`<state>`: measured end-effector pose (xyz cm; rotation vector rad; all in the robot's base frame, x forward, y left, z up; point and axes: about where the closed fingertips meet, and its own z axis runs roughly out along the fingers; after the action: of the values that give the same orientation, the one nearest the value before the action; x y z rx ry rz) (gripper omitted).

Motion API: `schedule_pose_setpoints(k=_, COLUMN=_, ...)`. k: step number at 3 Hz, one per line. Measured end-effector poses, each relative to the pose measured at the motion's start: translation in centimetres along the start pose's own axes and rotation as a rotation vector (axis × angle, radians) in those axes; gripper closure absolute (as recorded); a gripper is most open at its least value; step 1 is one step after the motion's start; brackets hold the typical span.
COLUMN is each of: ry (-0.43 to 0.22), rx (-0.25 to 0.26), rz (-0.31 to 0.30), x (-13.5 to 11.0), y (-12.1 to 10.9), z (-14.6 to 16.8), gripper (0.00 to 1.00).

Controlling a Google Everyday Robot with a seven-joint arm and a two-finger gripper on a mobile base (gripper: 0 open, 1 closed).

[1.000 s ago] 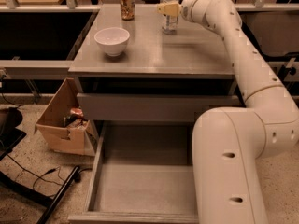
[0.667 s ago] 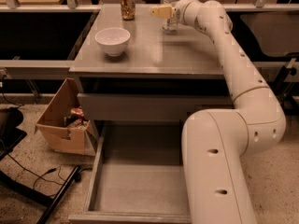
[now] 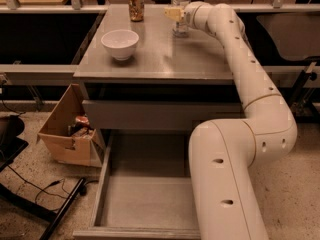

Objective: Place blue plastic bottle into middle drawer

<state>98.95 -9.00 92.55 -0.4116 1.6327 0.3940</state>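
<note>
Jaws of the gripper (image 3: pixel 175 13) sit right against the blue plastic bottle (image 3: pixel 181 27), but whether they are apart or clamped on it cannot be told, since the pale yellowish tip at the bottle's 9 o'clock side is all that shows clearly. That bottle is clear plastic with a faint bluish cast and a paler band around its middle; it stands upright on the table (image 3: pixel 165 59), and its top runs up to the upper edge of the view. The gripper meets it about halfway up, coming in from the 3 o'clock side at the end of the white arm (image 3: pixel 250 84), which sweeps from the bulky base segment at 5 o'clock up across the table's right edge. The bottle stands near the far edge of the grey tabletop, at roughly 2 o'clock from the white bowl (image 3: pixel 120 43) and at 3 o'clock from the patterned brownish can (image 3: pixel 135 4) (the can is clearly shorter). Below the tabletop is a closed drawer front (image 3: pixel 145 115), and beneath that the middle drawer (image 3: pixel 142 204) is pulled out toward 6 o'clock, its flat grey floor bare. At 9 o'clock from the drawer a cardboard box (image 3: pixel 62 134) sits on the speckled floor, with dark cables and a black stand leg near it.
</note>
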Motion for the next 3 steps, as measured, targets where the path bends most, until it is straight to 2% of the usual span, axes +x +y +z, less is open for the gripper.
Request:
schedule_pose_setpoints(k=2, ry=0.0, rx=0.0, rz=0.0, x=0.01, y=0.01, z=0.01, gripper=0.84)
schedule_pose_setpoints(k=3, ry=0.0, rx=0.0, rz=0.0, x=0.01, y=0.01, z=0.01, gripper=1.0)
